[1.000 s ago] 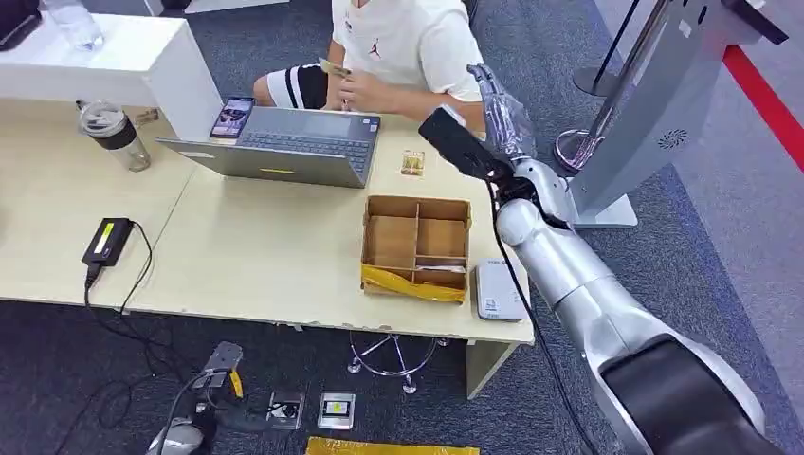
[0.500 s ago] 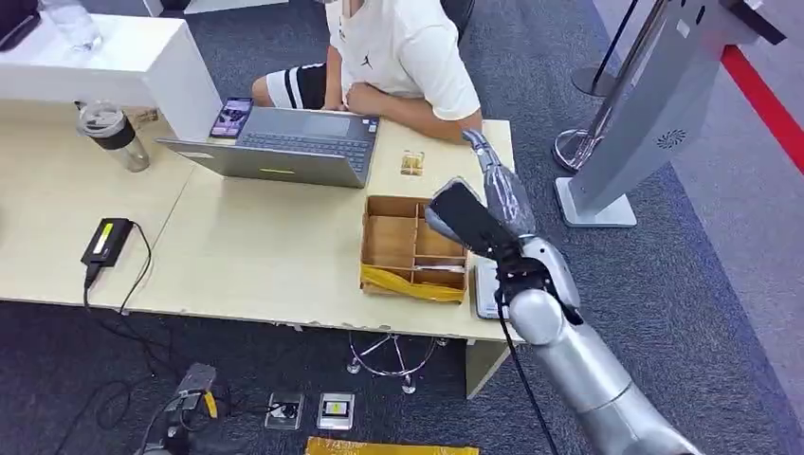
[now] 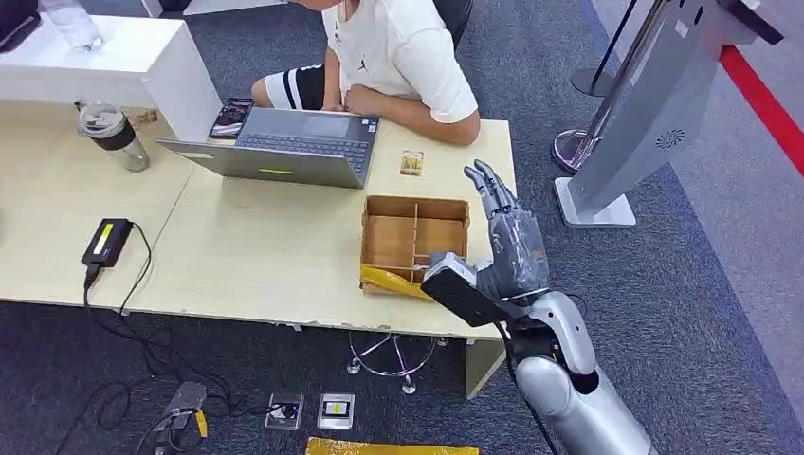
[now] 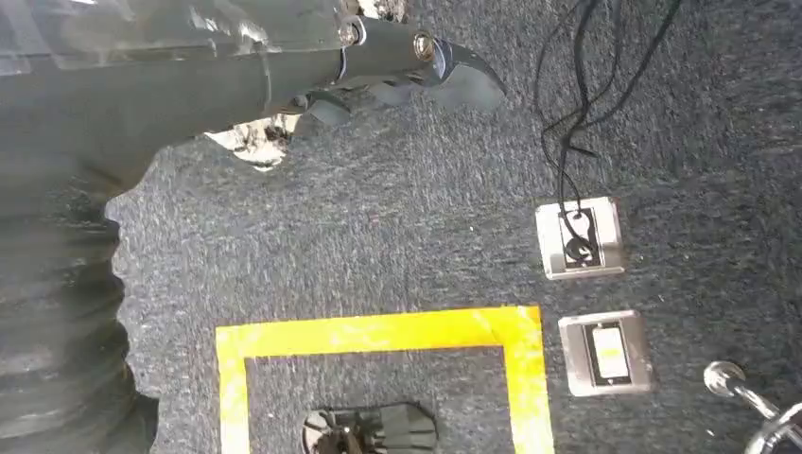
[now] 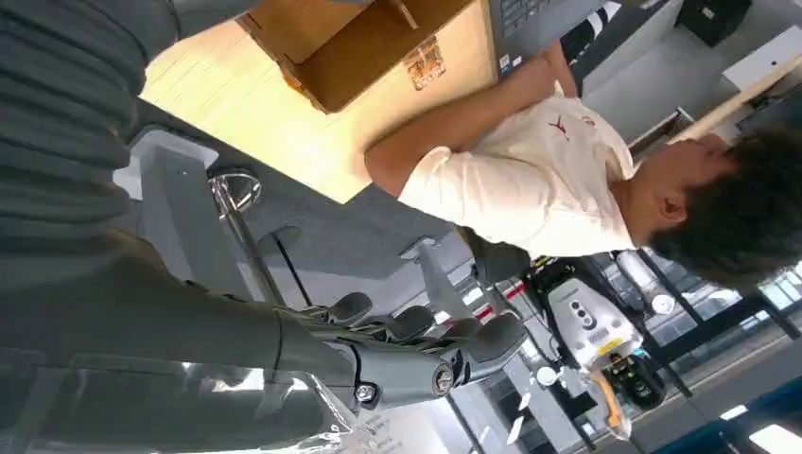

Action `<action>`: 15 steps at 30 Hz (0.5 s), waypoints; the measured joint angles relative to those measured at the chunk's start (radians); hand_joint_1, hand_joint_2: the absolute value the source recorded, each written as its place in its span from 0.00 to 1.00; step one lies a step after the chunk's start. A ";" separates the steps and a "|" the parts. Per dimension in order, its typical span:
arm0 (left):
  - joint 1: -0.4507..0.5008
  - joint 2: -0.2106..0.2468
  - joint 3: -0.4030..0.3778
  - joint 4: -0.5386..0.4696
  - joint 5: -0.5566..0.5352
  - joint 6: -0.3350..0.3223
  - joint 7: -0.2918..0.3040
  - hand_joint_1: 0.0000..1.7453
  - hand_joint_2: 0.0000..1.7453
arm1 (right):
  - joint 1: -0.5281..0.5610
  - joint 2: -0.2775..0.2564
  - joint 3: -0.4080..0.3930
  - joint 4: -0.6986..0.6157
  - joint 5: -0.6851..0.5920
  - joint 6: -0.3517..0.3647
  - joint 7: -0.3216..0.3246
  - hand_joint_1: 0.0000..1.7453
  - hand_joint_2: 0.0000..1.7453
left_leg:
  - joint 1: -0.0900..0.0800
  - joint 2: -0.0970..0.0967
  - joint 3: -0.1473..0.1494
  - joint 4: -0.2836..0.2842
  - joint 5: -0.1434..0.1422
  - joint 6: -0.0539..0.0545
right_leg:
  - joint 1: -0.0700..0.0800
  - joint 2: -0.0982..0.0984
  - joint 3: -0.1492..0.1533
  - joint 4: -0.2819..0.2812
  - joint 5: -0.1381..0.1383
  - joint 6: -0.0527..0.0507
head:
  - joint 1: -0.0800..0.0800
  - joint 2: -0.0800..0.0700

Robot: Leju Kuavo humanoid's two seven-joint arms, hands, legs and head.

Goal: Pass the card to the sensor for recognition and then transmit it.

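A small card [image 3: 411,163] with a gold-brown face and pale border lies flat on the surface [image 3: 265,256], just beyond the cardboard box [image 3: 415,246], toward the seated person [image 3: 403,52]. The right hand [image 3: 507,242] hovers beside the box, fingers [image 3: 488,185] straight, spread, empty. The left hand [image 4: 236,76] hangs over the floor; its fingers' state cannot be told.

One laptop [image 3: 284,144], one box [image 3: 415,246], two floor sockets [image 4: 579,238].

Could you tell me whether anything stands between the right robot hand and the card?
The cardboard box, at its far right corner, lies between the right robot hand and the card, low on the table. A person's forearm rests just beyond the card.
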 joint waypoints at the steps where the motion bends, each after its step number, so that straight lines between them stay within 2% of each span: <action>1: 0.000 0.000 0.000 0.000 0.000 0.000 0.000 0.00 1.00 | 0.000 0.000 0.001 0.000 0.002 0.000 0.000 0.00 1.00 | 0.000 0.000 0.000 0.000 0.000 0.000 | 0.000 0.000 0.000 0.000 0.000 0.000 | 0.000 0.000; 4: 0.000 0.000 0.000 0.001 -0.003 0.001 0.000 0.00 1.00 | 0.000 0.000 0.004 0.005 0.009 0.001 0.000 0.00 1.00 | 0.000 0.000 0.000 0.000 0.000 0.000 | 0.000 0.000 0.000 0.000 0.000 0.000 | 0.000 0.000; 7: -0.001 -0.001 0.000 0.004 -0.025 0.006 0.000 0.00 1.00 | -0.003 0.007 0.034 0.056 0.043 0.012 -0.005 0.00 1.00 | 0.000 0.000 -0.001 0.000 0.000 0.000 | 0.000 0.000 0.000 0.000 0.000 0.000 | 0.000 0.000; 15: -0.001 -0.003 0.000 0.006 -0.044 0.006 -0.001 0.00 1.00 | -0.025 0.048 0.083 0.214 0.081 -0.019 -0.019 0.00 1.00 | 0.000 0.000 -0.001 0.000 0.000 0.000 | 0.000 -0.001 0.000 0.000 0.000 0.000 | 0.000 0.000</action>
